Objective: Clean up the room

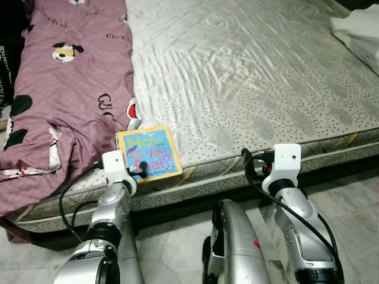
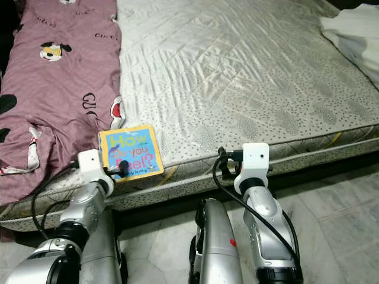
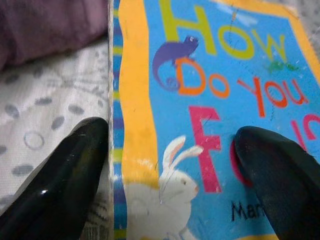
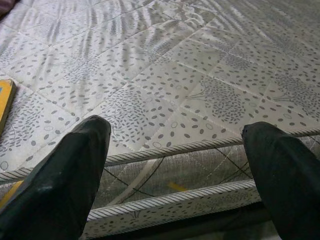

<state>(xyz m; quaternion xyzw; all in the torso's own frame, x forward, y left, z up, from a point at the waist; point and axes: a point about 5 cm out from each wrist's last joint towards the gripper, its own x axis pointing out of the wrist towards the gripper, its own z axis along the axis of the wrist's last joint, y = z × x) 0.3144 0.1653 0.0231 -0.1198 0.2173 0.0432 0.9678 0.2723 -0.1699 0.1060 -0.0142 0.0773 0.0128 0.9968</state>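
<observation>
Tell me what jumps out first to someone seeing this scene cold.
The bright children's book grabs the eye: yellow and blue, lying at the near edge of the bare mattress, beside a purple cartoon-print blanket. The left gripper is right at it, fingers open, one on the cover and one off its spine side. The right gripper hovers open at the mattress edge, holding nothing.

My left gripper (image 1: 141, 170) covers part of the book (image 1: 148, 152) title, and the white cloth (image 1: 359, 31) runs off frame.
</observation>
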